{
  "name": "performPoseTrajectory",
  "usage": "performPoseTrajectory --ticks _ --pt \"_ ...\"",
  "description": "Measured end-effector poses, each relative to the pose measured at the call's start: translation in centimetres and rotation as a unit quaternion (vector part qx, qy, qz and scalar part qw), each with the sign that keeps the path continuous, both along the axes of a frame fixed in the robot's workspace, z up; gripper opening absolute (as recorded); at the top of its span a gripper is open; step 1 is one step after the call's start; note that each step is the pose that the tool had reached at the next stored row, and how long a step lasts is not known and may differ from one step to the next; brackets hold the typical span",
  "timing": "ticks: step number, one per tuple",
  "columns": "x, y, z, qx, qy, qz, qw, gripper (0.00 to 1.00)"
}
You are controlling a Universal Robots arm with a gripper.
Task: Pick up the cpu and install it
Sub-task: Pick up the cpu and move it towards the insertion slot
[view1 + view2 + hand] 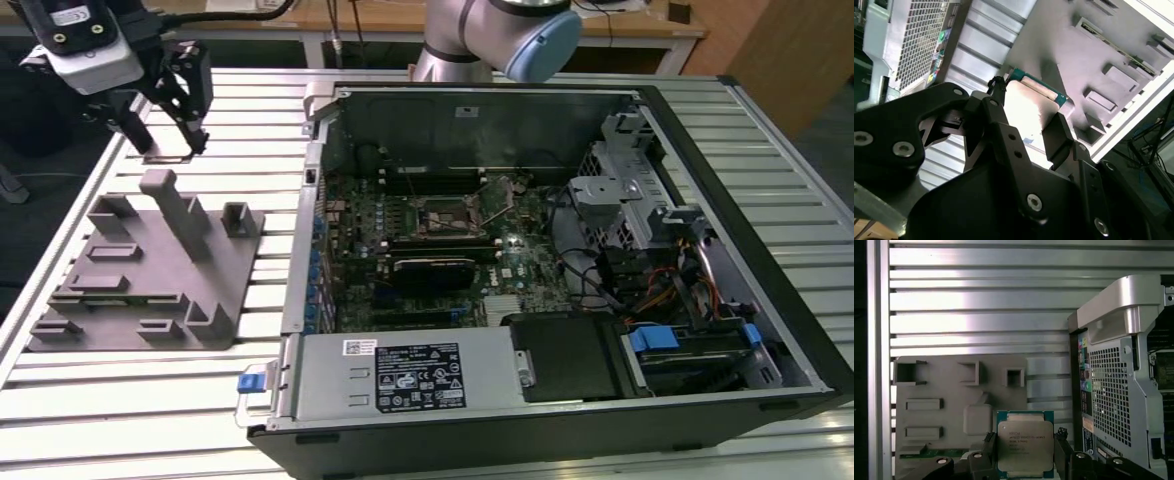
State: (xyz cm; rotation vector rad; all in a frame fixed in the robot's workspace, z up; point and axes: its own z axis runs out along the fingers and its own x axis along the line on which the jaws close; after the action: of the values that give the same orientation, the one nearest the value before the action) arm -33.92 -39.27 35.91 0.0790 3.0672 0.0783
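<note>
End effector [171, 148]: hangs at the exterior view's far left, above the tabletop [134, 400], just past the far end of the grey fixture [147, 270]; in both wrist views you can see its two black fingers [1061, 452] pressed against opposite edges of the cpu [1025, 445]; log it as clamped on the chip, not empty.

Tabletop: slatted aluminium; carries everything listed below except the cpu.

Computer case [467, 125]: lies on its side with the cover off, on the exterior view's right, well apart from the end effector; open from above.

Motherboard [354, 300]: flat on the case floor; green and populated.

Grey fixture: on the tabletop beside the case, on the exterior view's left; the first wrist view shows its pockets and slots behind the chip, and the chip overlaps them rather than sitting in one; judged lifted clear, though you cannot read the gap itself.

Socket [441, 215]: dark square frame near the middle of the board; no silvery top shows in it, as far as can be made out.

Cpu: silvery top, green rim, level between the fingers, printed face toward the first wrist camera.

Progress, judged: your pick-up is done; the install is not; the carry across to the case and the seating in the socket are what is left.
</note>
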Motion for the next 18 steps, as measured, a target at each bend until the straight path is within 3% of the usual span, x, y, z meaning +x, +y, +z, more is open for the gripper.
performPoseTrajectory --ticks 18 --pt "7.3 0.0 0.0 0.0 0.0027 0.0 1.0 0.54"
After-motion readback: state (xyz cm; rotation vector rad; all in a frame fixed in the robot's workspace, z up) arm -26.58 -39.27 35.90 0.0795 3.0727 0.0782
